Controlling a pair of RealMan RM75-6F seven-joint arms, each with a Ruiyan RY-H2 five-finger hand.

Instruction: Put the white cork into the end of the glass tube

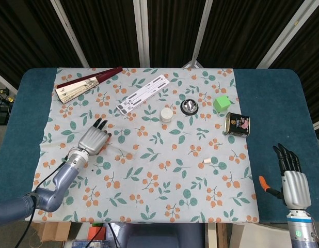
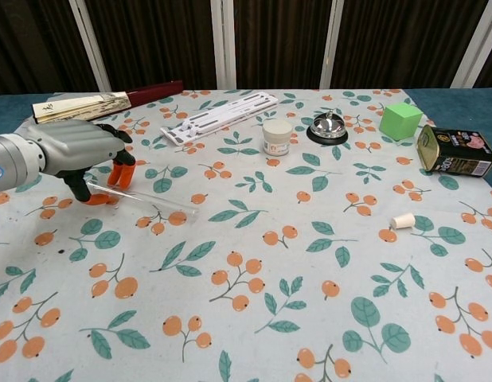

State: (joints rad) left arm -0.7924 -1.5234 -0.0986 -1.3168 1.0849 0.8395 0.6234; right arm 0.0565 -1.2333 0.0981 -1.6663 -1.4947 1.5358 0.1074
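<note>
Left hand (image 2: 79, 151) sits low over the near end of the glass tube (image 2: 142, 204), fingers curled down around it with orange fingertips (image 2: 119, 175) at the glass — whether they actually grip it cannot be told. The tube lies flat on the floral tablecloth (image 2: 254, 263). White cork (image 2: 403, 221) lies on the cloth well to the right, apart from the tube. Right hand (image 1: 293, 178) — above the table's front right corner, fingers straight and close together, holding nothing.
</note>
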